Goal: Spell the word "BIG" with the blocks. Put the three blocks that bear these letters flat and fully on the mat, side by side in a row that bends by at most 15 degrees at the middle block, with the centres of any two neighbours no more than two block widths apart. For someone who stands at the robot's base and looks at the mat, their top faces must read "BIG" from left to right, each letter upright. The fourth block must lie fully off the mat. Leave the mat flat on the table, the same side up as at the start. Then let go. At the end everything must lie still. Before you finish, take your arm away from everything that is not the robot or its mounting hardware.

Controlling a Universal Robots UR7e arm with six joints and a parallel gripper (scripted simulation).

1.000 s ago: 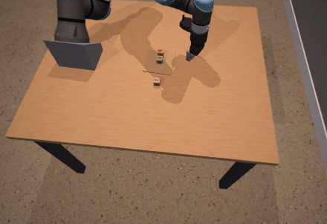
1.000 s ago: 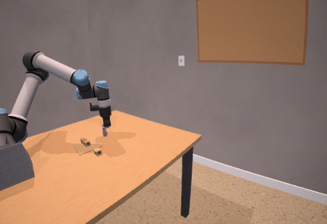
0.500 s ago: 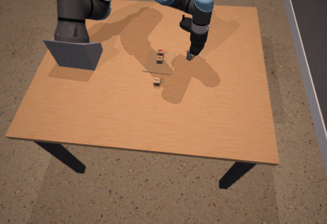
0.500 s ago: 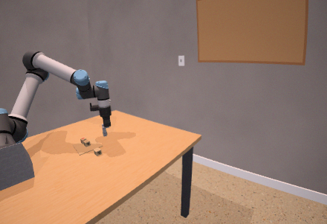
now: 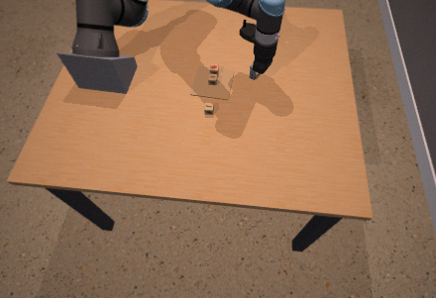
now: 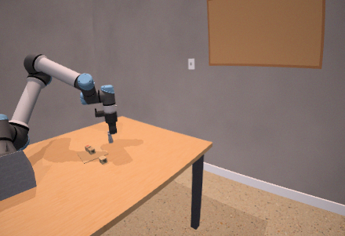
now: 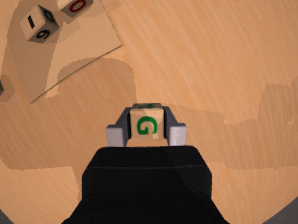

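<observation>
In the wrist view my gripper (image 7: pixel 147 116) stands on the bare table to the right of the mat, and its two fingers touch the sides of the block with a green G (image 7: pixel 147 124). The block rests on the table. In the top view the gripper (image 5: pixel 253 75) is just right of the mat (image 5: pixel 213 86), with the B block (image 5: pixel 214 68) and the I block (image 5: pixel 212 78) on it.
A fourth block (image 5: pixel 209 108) lies on the table off the mat, on its near side in the top view. The robot's base with a grey box (image 5: pixel 99 72) stands at the far left of the table. The table's right edge is well away from the gripper.
</observation>
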